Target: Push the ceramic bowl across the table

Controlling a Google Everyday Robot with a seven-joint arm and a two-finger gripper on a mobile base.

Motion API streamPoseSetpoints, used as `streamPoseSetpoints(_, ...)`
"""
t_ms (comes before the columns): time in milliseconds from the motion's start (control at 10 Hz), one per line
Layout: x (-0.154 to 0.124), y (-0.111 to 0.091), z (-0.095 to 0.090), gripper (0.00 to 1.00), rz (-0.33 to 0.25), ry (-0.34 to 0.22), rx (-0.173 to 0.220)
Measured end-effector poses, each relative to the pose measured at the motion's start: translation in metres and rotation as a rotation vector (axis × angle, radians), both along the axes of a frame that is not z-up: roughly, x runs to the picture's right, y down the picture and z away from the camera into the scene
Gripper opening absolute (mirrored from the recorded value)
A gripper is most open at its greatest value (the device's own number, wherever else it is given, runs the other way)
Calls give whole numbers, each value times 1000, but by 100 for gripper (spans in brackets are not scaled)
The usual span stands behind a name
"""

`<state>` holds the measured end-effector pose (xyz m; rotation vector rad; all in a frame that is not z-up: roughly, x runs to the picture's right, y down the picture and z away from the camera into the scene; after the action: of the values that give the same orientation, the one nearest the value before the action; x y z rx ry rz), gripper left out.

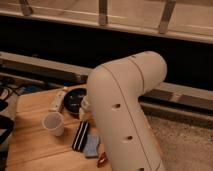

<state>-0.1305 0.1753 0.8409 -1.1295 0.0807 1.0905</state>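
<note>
1. The black ceramic bowl [74, 100] sits near the far edge of the table [35, 150], behind the white paper cup [53, 123].
2. The gripper [85, 109] peeks out at the bowl's right rim, mostly hidden by the white arm [125, 110]. Whether it is spread or closed cannot be told.

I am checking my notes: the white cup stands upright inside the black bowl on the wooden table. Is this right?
No. The camera view shows the white cup standing upright on the table beside the ceramic bowl, apart from it, not inside. The gripper is mostly hidden behind the white arm.
</note>
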Motion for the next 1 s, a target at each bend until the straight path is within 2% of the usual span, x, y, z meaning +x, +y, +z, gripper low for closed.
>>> streamPoseSetpoints(200,5,-4,0,16,58,-40,-35)
streamPoseSetpoints(300,11,-5,-1,16,66,-35,-33)
streamPoseSetpoints(700,33,-20,9,16,132,-10,31)
streamPoseSetpoints(1000,29,-27,19,16,161,-5,84)
